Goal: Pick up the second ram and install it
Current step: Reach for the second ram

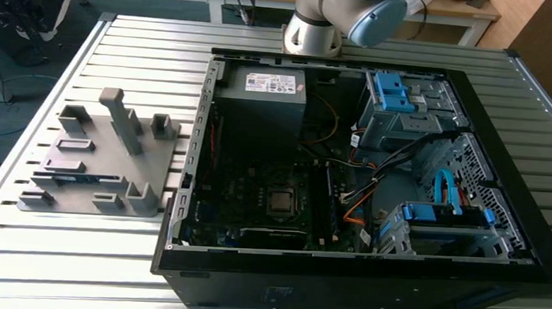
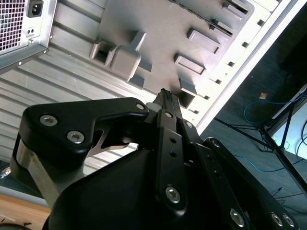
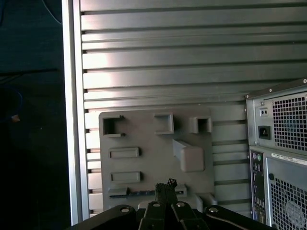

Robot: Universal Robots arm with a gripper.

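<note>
Approach for pickup: my gripper [image 3: 165, 186], clenched empty, hangs over the grey fixture [image 1: 94, 160] at 9 o'clock of the case [image 1: 345, 282] (exterior view), second ram [image 1: 74, 178] slotted there; grasp needs jaws parted, squared to stick.

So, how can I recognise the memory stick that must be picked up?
Start at the open black computer case; the grey plastic fixture plate lies at the exterior view's left of it. In its long slot sits the thin blue-green memory stick, the only coloured strip among grey blocks.
</note>
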